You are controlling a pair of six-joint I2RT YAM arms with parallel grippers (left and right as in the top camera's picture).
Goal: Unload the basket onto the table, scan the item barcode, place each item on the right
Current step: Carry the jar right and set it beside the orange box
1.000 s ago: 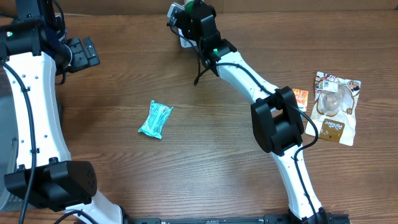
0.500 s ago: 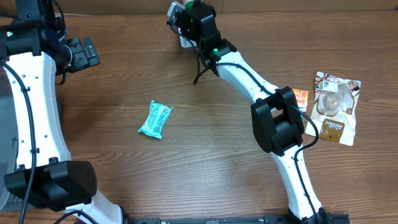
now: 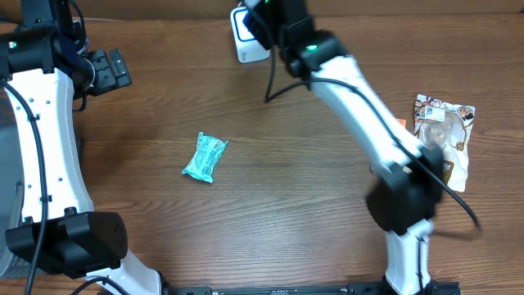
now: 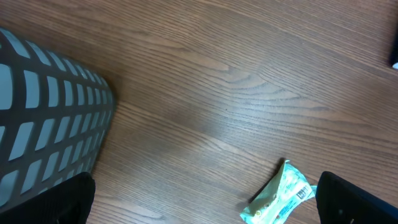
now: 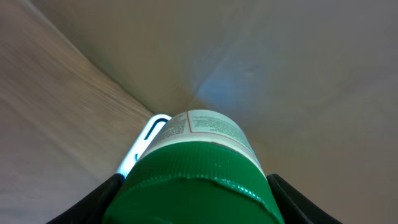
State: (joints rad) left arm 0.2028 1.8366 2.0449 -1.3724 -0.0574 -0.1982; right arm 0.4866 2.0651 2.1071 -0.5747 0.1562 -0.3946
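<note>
Your right gripper pinches a round white bottle with a green ridged cap near the far edge of the wooden table; your left gripper is spread wide

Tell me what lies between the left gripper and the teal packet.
Nothing: in the overhead view only bare tabletop runs from the left gripper to the teal packet.

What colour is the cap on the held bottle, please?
Green; the cap on the bottle shows best in the right wrist view.
</note>
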